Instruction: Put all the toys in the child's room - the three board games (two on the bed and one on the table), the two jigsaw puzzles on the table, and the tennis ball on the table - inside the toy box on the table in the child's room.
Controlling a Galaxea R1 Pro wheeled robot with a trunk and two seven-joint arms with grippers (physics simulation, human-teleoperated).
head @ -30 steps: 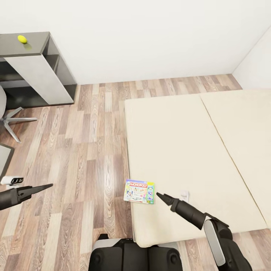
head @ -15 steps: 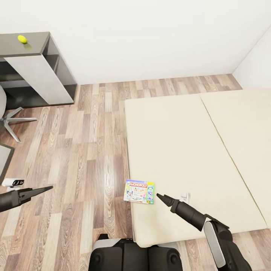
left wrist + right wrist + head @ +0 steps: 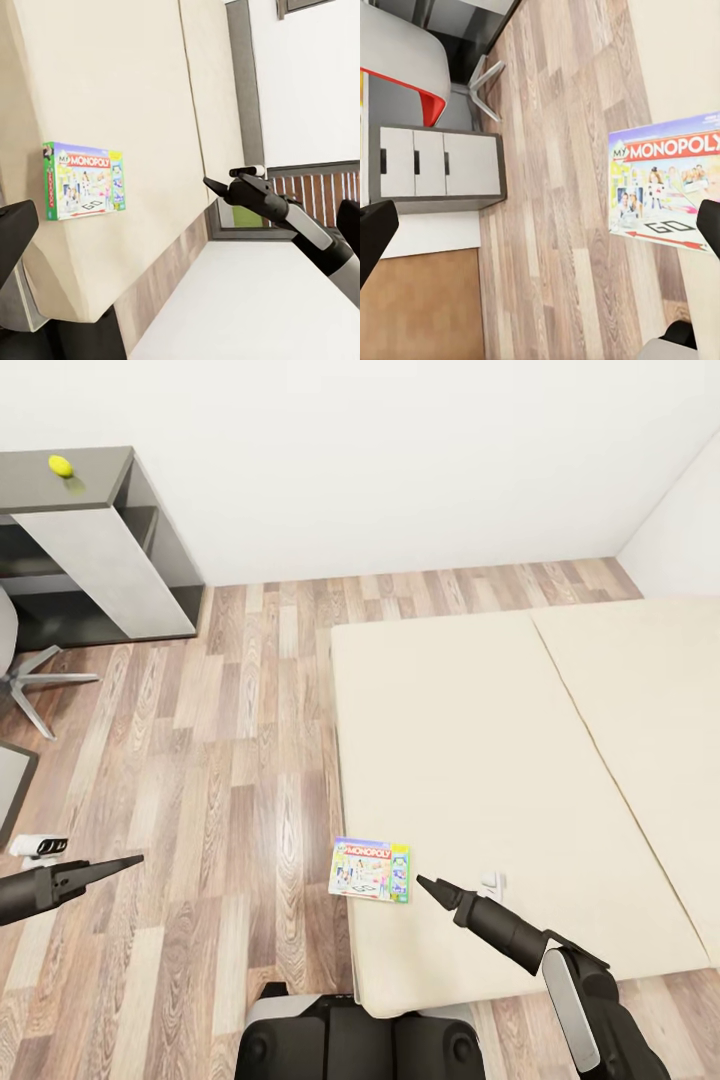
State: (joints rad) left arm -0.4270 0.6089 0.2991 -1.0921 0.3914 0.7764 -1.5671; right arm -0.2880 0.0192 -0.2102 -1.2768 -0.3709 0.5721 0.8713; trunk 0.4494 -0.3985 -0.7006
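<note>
The right gripper (image 3: 424,882) is held just beside the Monopoly board game (image 3: 371,868), not touching it; in the right wrist view its fingers are seen spread wide at either side of the frame, so it is taken as open and empty. The left gripper (image 3: 130,858) hangs over the wood floor (image 3: 230,780), well apart from the game, also spread and empty.

The game lies flat at the near corner of the bed (image 3: 480,760), partly overhanging the edge.

The step in hand is judged to be the approach for picking this game. A short reach toward the box and a closing over its overhanging edge are called for next.

The tennis ball (image 3: 60,464) is seen on the dark table section (image 3: 95,470), far off. A chair base (image 3: 30,680) stands near it. Nothing is seen blocking the reach.
</note>
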